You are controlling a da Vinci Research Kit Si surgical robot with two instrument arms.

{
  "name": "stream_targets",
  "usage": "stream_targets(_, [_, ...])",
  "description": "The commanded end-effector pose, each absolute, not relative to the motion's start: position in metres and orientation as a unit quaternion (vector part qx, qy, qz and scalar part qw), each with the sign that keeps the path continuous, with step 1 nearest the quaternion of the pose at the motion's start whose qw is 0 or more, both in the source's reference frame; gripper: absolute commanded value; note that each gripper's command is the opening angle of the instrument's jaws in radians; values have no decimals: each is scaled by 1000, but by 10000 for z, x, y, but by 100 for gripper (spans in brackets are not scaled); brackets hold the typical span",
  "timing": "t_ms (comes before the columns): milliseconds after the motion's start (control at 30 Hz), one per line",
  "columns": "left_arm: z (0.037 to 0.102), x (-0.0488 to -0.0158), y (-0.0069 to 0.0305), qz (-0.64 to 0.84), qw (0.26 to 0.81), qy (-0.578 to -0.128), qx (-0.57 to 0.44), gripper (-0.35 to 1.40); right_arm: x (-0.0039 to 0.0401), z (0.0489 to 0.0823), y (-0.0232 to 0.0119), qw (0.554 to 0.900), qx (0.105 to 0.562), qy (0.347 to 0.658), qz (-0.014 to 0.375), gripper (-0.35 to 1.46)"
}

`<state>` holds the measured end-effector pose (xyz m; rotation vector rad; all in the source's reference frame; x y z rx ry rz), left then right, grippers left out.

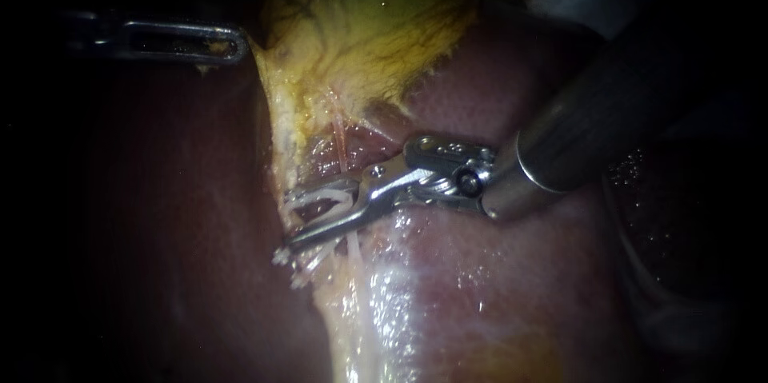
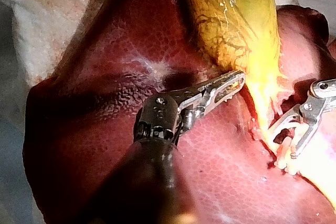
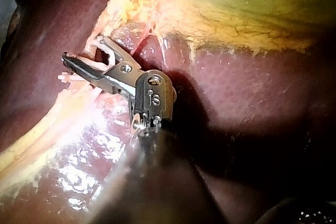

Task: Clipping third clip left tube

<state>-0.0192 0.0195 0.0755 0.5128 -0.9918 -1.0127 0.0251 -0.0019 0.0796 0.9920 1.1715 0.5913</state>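
A thin pink tube (image 1: 342, 141) runs down from the yellow gallbladder (image 1: 376, 23) over the liver (image 1: 496, 271). My right instrument (image 1: 284, 225) comes in from the right, and its jaws stand open astride the tube, one on each side with a gap showing. White clips (image 1: 308, 267) sit on the tube by the lower jaw, and more white clip material (image 1: 316, 195) lies by the upper jaw. My left instrument (image 1: 238, 45), at the upper left, is shut on the gallbladder's edge and holds it taut. The left wrist view shows that grip (image 2: 240, 78).
Dark red liver (image 2: 105, 93) lies on both sides of the site. Pale wet tissue (image 1: 376, 295) runs below the clips. White padding (image 2: 47, 3) lies beyond the liver's edge in the left wrist view. The right instrument's thick shaft (image 1: 608, 119) crosses the upper right.
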Motion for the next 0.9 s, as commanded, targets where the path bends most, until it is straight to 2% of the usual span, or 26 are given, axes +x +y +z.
stream_targets(33, [755,-192,195,-460,729,-450,233,-35,251,796,-20,680,442,522,263,50])
stream_targets(333, [755,-192,195,-460,729,-450,233,-35,242,792,-20,680,444,522,262,51])
stream_targets(733, [755,-192,195,-460,729,-450,233,-35,201,773,-7,675,456,520,257,51])
stream_targets(900, [755,-192,195,-460,729,-450,233,-35,190,776,-4,676,458,519,253,51])
